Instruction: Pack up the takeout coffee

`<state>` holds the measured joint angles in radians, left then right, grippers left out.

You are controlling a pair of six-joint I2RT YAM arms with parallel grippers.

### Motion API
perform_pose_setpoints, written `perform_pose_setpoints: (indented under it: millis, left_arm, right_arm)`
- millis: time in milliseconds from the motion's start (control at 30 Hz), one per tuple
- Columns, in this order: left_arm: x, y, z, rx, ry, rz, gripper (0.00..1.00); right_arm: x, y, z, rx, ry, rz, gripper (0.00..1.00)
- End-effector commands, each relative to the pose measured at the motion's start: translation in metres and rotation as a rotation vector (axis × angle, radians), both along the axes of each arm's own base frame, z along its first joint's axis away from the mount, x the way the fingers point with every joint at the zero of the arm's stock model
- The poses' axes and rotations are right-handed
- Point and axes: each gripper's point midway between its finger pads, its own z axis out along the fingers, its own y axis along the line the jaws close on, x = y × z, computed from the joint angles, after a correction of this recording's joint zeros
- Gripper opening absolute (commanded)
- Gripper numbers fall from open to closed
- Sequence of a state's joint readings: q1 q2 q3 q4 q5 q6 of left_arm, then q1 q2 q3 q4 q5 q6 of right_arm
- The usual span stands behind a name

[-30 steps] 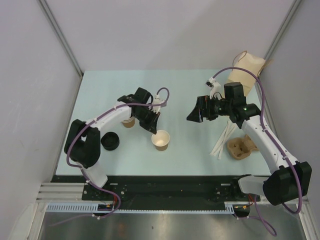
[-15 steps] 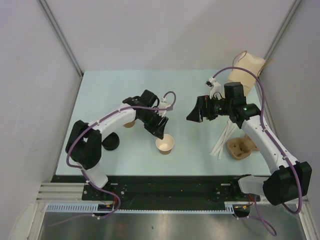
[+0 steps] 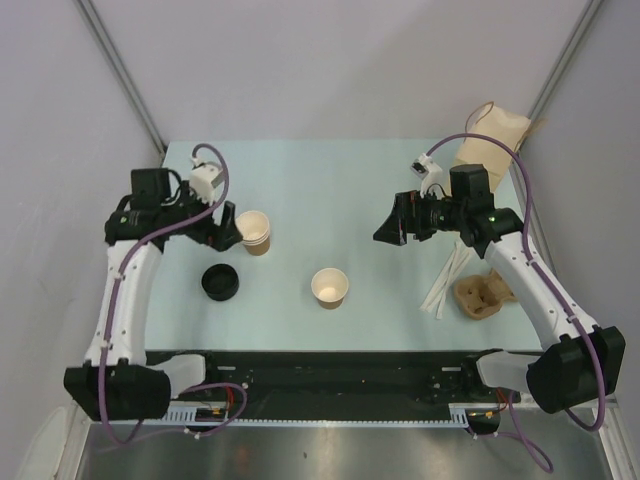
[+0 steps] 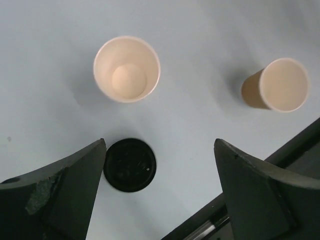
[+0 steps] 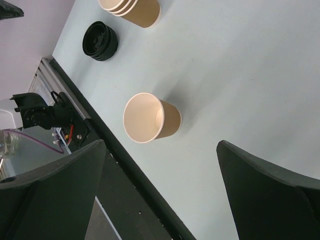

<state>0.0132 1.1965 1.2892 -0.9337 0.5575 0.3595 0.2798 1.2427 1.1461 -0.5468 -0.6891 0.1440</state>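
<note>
Two lots of takeout coffee cups stand lidless on the table. A single tan cup (image 3: 329, 287) (image 4: 280, 85) (image 5: 150, 117) is at the front middle, and a nested stack of cups (image 3: 254, 232) (image 4: 127, 68) (image 5: 132, 7) is to its left. Black lids (image 3: 220, 282) (image 4: 130, 164) (image 5: 100, 41) lie piled in front of the stack. My left gripper (image 3: 225, 228) (image 4: 160, 145) hangs open and empty just left of the stack, above the lids. My right gripper (image 3: 395, 222) (image 5: 161, 144) hovers open and empty, right of the single cup.
The tan paper bag (image 3: 490, 145) lies at the far right corner. A brown pulp cup tray (image 3: 482, 295) and white straws (image 3: 447, 275) lie under the right arm. The table's dark front rail (image 5: 135, 195) runs close to the single cup.
My left gripper opened, let go of the single cup at the front middle and swung back left to beside the cup stack. The right arm has not moved.
</note>
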Motion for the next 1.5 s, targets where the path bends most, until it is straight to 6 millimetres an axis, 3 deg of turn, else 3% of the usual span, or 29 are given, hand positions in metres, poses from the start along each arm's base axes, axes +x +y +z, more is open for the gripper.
perform_pose_setpoints:
  millis: [0,67,233,467,800,1200,1467]
  left_arm:
    - [-0.053,0.036,-0.053,0.171,0.127,-0.068,0.9]
    - [-0.065,0.047,-0.074,0.225,0.163,-0.045,0.82]
    - [-0.061,0.061,-0.106,0.282,0.186,0.037,0.69]
    - [-0.064,0.055,-0.139,0.312,0.246,0.023,0.54]
    - [-0.048,0.043,-0.156,0.32,0.257,0.015,0.38]
    - [-0.044,0.039,-0.174,0.334,0.303,0.006,0.36]
    - [-0.046,0.037,-0.182,0.332,0.335,-0.003,0.28]
  right_arm:
    - [0.001,0.003,0.013,0.022,-0.066,0.025,1.0]
    - [0.002,0.004,0.013,0.027,-0.063,0.032,1.0]
    - [0.0,0.006,0.014,0.037,-0.053,0.04,0.99]
    - [0.001,0.006,0.011,0.033,-0.051,0.042,1.0]
    - [0.002,0.008,0.008,0.037,-0.035,0.045,1.0]
    - [0.004,0.006,0.006,0.034,-0.031,0.037,1.0]
    - [0.005,0.007,0.005,0.034,-0.028,0.036,1.0]
